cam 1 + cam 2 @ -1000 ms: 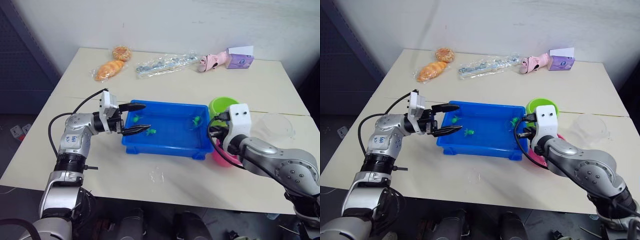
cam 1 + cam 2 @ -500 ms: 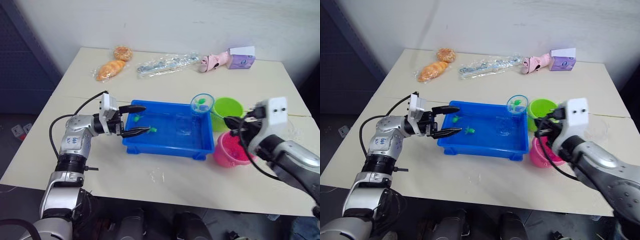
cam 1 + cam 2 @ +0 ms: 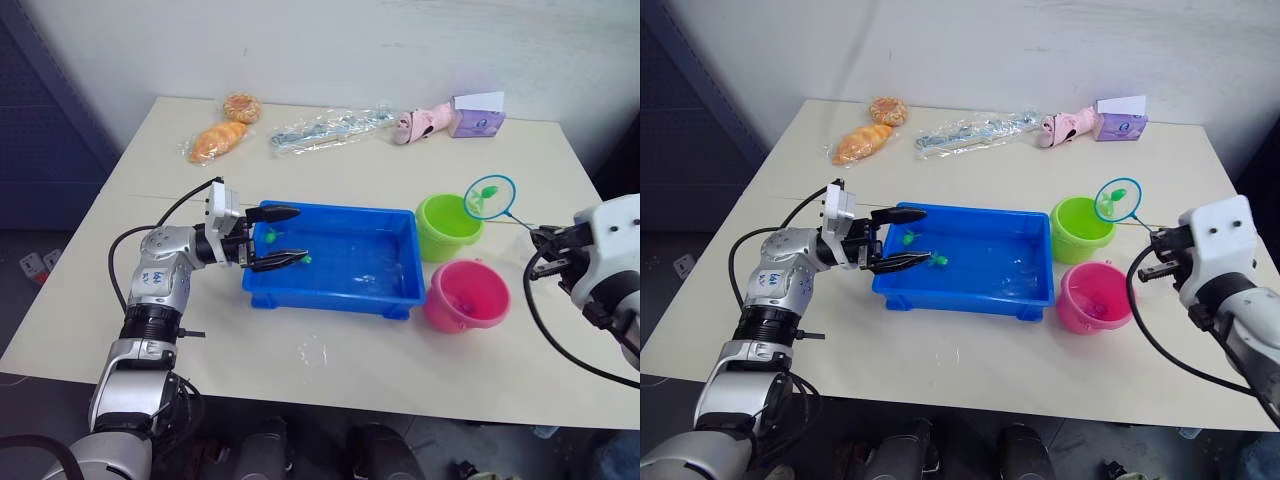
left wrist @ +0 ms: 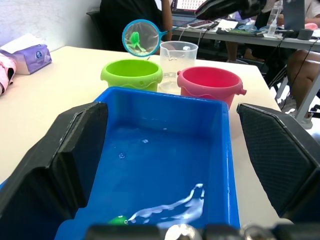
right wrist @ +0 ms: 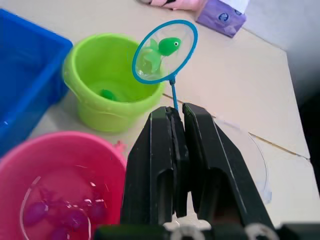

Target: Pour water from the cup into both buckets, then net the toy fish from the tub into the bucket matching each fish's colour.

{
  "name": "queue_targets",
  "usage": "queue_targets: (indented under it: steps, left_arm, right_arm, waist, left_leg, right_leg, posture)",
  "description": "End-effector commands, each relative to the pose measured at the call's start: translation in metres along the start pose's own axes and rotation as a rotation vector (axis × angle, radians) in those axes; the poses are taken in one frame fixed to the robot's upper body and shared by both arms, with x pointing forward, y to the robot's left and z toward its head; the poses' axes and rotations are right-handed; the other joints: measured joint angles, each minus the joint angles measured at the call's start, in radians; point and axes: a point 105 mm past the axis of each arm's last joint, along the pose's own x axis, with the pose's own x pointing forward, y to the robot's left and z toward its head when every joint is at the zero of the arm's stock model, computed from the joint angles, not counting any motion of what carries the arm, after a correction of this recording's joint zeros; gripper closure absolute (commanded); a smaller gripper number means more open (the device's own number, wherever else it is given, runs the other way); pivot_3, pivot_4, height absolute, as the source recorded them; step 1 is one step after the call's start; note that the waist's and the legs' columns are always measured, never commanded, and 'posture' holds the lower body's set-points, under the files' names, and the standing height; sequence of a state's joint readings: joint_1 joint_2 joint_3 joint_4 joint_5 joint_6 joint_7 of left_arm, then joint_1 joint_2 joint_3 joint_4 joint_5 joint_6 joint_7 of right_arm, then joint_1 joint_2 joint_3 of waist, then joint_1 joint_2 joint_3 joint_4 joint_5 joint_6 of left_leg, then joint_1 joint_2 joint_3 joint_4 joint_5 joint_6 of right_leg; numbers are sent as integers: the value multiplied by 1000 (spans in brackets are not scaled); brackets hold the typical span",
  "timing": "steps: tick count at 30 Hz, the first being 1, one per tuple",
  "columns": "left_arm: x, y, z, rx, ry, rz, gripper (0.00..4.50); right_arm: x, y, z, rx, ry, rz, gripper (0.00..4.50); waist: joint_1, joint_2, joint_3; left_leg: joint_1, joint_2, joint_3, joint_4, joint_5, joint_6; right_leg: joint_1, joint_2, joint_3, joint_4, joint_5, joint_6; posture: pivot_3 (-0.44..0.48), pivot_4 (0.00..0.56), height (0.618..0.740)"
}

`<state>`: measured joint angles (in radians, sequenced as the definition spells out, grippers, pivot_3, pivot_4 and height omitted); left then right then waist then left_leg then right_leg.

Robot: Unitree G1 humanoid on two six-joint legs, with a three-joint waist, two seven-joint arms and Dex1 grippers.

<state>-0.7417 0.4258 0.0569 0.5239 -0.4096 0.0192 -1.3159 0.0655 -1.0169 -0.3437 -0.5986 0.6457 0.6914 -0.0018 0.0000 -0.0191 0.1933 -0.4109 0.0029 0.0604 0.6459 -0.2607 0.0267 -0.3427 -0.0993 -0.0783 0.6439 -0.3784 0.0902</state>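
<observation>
One green fish rides in the net pinched by the right gripper above the green bucket; tipping it in comes next, while the left gripper gapes wide over the tub.

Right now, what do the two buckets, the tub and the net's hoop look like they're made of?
Green bucket and pink bucket: seemingly moulded plastic, smooth, slightly glossy, with rolled rims. Tub: bright blue plastic, glossy where wet, thin flanged rim. Net: light blue hoop, probably plastic, with fine see-through mesh, on a thin stem gripped by the right hand.
</observation>
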Motion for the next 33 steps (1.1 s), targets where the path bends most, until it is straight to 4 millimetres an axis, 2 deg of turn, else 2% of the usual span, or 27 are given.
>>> queue_targets:
  steps: [1,5,13,17,21,25,29,33]
  left_arm:
    - [10,-1,13,41,-24,-37,43]
    - [13,-4,13,37,-34,-53,43]
    - [20,-9,16,37,-49,-70,43]
    - [22,-10,17,41,-50,-75,43]
    - [24,-9,19,46,-56,-72,43]
    - [26,-9,21,45,-57,-75,43]
    - [29,-9,24,51,-63,-73,43]
    - [29,-9,24,49,-64,-65,43]
  right_arm:
    - [3,-6,11,-189,-93,-49,4500]
    - [5,6,19,-591,-185,-11,4500]
    - [12,15,11,-796,-194,32,4500]
    - [13,13,0,-1010,-178,49,4500]
    - [12,18,0,-1196,-240,81,4500]
    - [12,20,-3,-1275,-275,106,4500]
    - [12,10,-12,-1292,-250,96,4500]
    - [9,-1,-7,-1305,-261,46,4500]
  waist:
    - [0,0,0]
    - [0,1,0]
    - [0,1,0]
    - [1,1,0]
    - [1,1,0]
    - [0,1,0]
    - [1,1,0]
    - [2,1,0]
  left_leg:
    - [0,0,0,0,0,0]
    - [0,-1,1,0,0,0]
    - [1,0,1,0,1,-2]
    - [2,0,1,0,1,-2]
    - [2,0,1,0,1,-2]
    - [2,0,1,0,1,-2]
    - [2,0,1,0,2,-3]
    - [2,0,1,0,2,-3]
  right_leg:
    - [0,0,0,0,0,0]
    - [-1,0,1,1,0,0]
    - [0,1,1,1,0,0]
    - [1,0,1,1,0,0]
    - [1,0,1,1,0,0]
    - [1,0,1,1,0,0]
    - [1,1,1,1,0,0]
    - [1,1,1,1,0,0]
  posture:
    - [0,150,740]
    - [0,150,740]
    - [0,150,740]
    - [0,150,740]
    - [0,150,740]
    - [0,150,740]
    - [0,150,740]
    - [0,150,740]
